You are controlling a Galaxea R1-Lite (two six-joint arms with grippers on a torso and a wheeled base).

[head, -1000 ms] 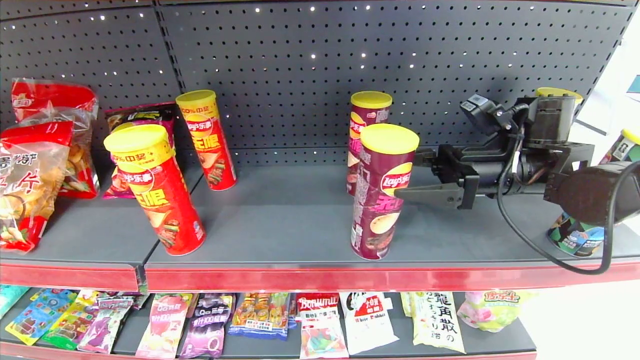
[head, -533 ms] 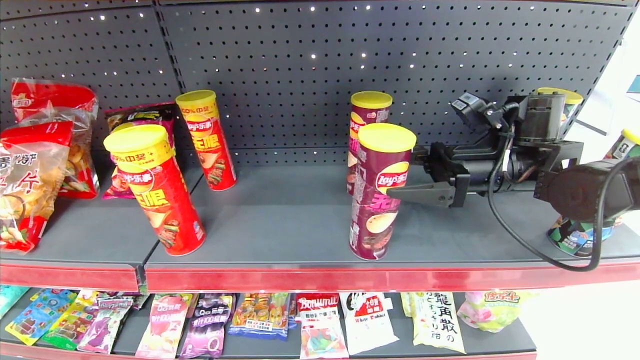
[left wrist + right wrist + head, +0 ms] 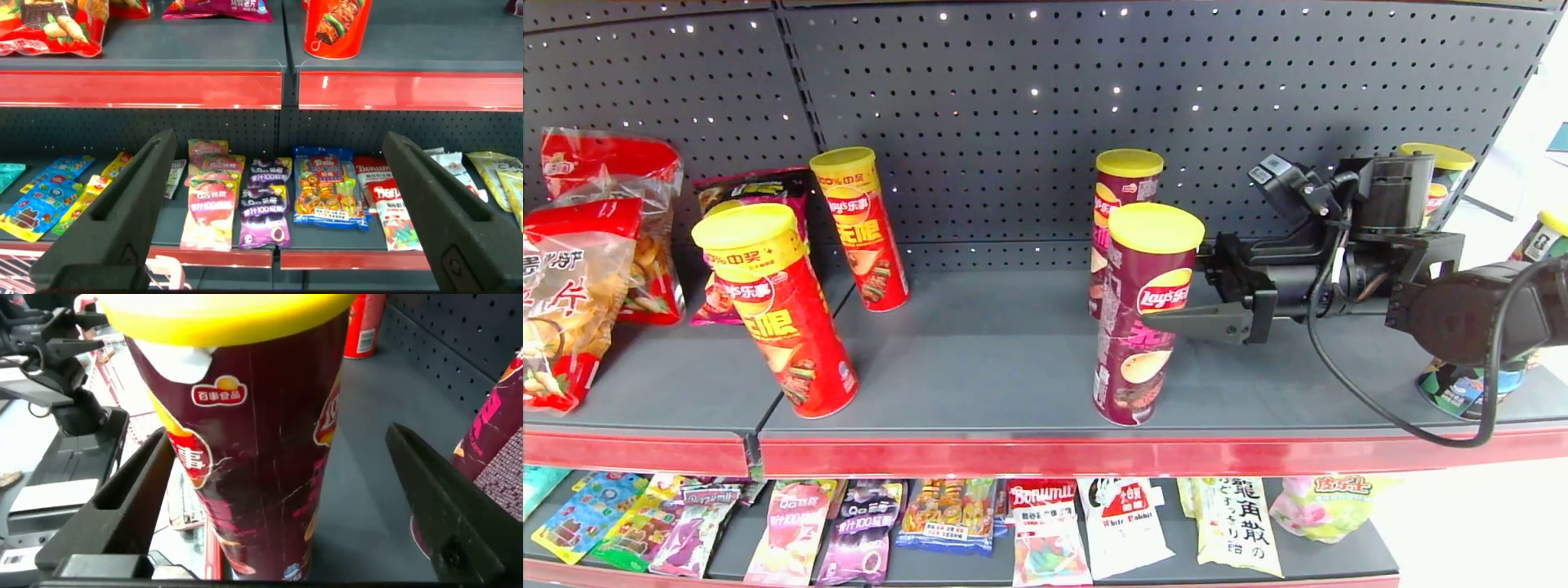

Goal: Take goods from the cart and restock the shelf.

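Purple can (image 3: 1147, 327): upright at the front edge of the shelf (image 3: 980, 359), at 6 o'clock of a second purple can (image 3: 1123, 196).
Right gripper (image 3: 279, 441): at the can's 3 o'clock, spread, one finger on each side.
Left gripper (image 3: 279, 140): spread wide, facing snack packets (image 3: 245, 200).

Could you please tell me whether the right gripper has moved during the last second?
Yes. The right gripper has slid toward the robot's left, further around the front purple can; the rear one stayed put.
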